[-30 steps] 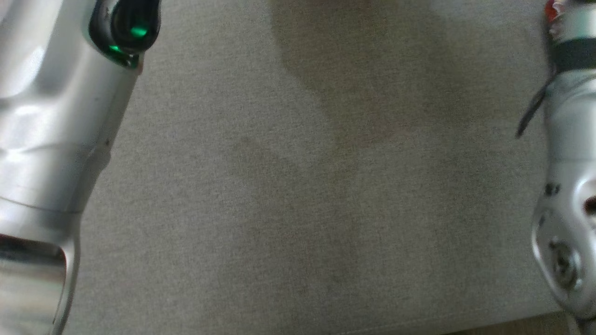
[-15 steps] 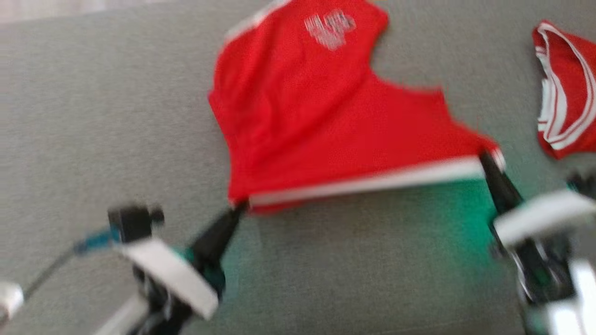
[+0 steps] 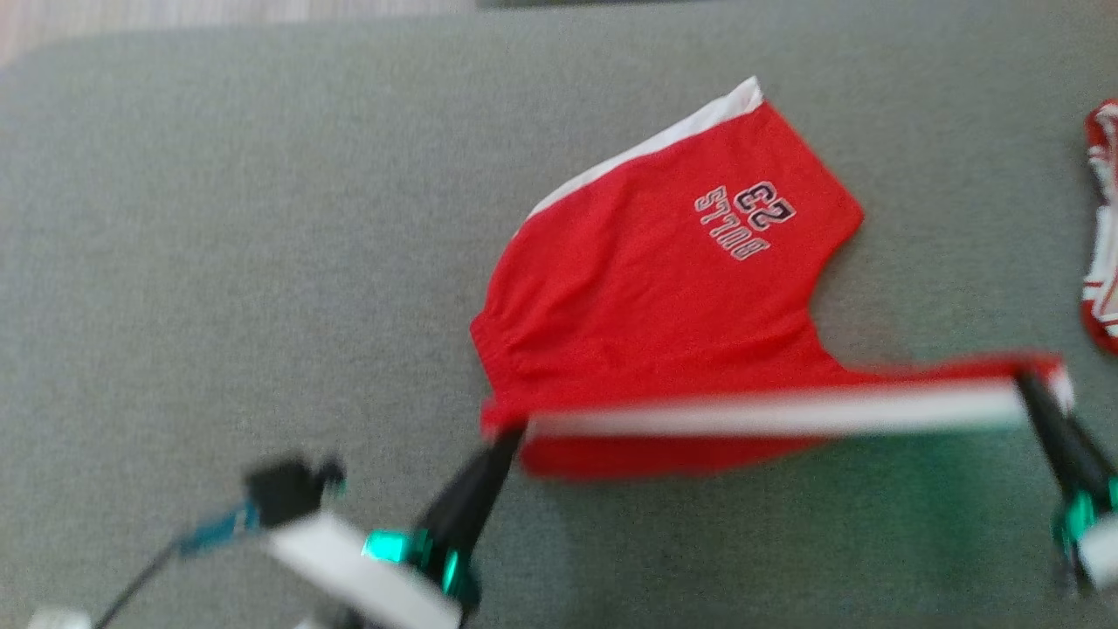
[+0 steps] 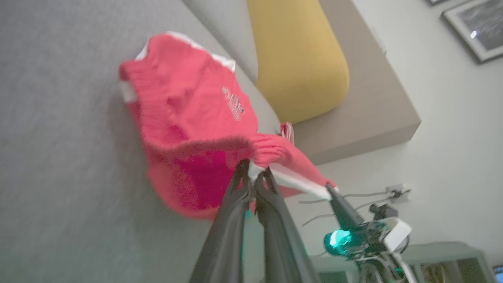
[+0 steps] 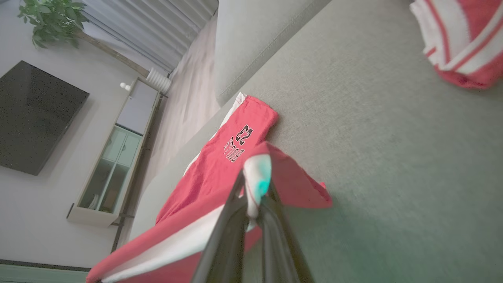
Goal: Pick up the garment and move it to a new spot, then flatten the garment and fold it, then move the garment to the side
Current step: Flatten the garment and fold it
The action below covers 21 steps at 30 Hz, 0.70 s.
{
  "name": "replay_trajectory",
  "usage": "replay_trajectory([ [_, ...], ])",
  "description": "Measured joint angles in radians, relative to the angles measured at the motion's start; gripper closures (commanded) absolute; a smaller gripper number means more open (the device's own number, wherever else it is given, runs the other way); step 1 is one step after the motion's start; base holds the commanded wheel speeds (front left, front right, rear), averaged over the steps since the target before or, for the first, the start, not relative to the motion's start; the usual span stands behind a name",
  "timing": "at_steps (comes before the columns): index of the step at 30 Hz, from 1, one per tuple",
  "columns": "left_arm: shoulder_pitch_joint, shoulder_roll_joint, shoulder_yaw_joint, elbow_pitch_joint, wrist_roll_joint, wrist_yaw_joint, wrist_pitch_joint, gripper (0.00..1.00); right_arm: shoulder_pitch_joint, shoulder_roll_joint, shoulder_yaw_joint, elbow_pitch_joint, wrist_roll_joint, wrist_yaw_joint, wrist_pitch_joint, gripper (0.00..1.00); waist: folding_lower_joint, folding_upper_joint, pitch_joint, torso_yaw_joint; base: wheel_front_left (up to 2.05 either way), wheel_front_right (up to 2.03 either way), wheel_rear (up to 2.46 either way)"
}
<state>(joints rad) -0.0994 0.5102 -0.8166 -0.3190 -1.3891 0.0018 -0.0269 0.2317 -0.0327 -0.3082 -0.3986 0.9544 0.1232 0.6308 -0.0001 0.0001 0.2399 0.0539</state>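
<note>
The garment [image 3: 664, 297] is a pair of red shorts with a white side stripe and a "BULLS 23" print. It lies on the grey sofa seat [image 3: 218, 262], its near hem lifted and stretched taut. My left gripper [image 3: 511, 432] is shut on the hem's left corner, and my right gripper [image 3: 1031, 384] is shut on its right corner. In the left wrist view my left gripper [image 4: 251, 169] pinches the bunched edge of the garment [image 4: 188, 114]. In the right wrist view my right gripper [image 5: 251, 184] pinches the white band of the garment [image 5: 232, 149].
Another red and white striped garment [image 3: 1100, 227] lies at the seat's right edge, and the right wrist view has that garment [image 5: 459, 39] too. A yellow cushion [image 4: 298, 59] leans on the sofa back. Beyond the sofa are a cabinet [image 5: 114, 157] and a TV [image 5: 31, 114].
The head camera has swung from bare seat and forearms to the garment. Over the last half second the grippers stand a little further apart and the hem between them looks straighter.
</note>
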Motion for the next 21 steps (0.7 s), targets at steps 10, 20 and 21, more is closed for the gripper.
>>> replay_trajectory([
  [10, -0.283, -0.16, 0.061, 0.184, -0.072, 0.129, 0.061, 1.0, -0.704, -0.008, -0.047, 0.54, -0.204, 0.0, 0.138, 1.0, 0.0005, -0.0001, 0.094, 0.091, 0.0, 0.0, 0.0],
  [20, -0.435, -0.334, 0.026, 0.419, -0.044, 0.12, 0.059, 1.0, -1.006, -0.015, -0.119, 0.825, -0.396, 0.0, 0.172, 1.0, 0.0004, -0.0001, 0.172, 0.208, 0.0, 0.0, 0.0],
  [21, -0.44, -0.339, 0.026, 0.431, -0.044, 0.115, 0.059, 1.0, -1.017, -0.015, -0.113, 0.837, -0.404, 0.0, 0.175, 1.0, 0.0004, -0.0001, 0.179, 0.213, 0.0, 0.0, 0.0],
])
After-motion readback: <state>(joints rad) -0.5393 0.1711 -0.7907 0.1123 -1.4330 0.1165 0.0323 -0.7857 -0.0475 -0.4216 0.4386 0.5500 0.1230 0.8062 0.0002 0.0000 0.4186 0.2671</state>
